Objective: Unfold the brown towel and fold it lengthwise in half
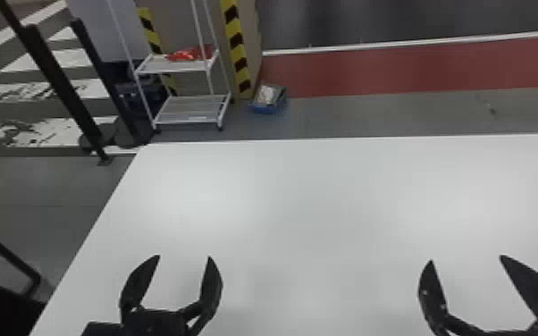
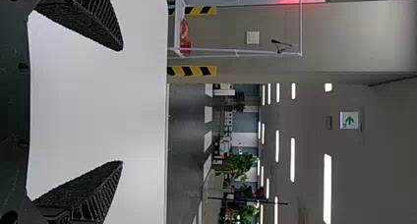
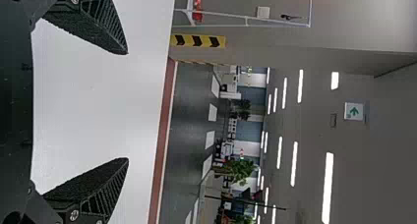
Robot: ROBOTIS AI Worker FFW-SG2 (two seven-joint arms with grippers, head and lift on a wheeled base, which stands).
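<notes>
With my left gripper and right gripper spread wide over the white table, I cannot tell where the brown towel is, so descending and closing before locating it risks pinching nothing or striking the surface.

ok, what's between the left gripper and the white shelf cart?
From the left gripper: white tabletop, then a strip of grey floor before the cart, in the head view.
</notes>
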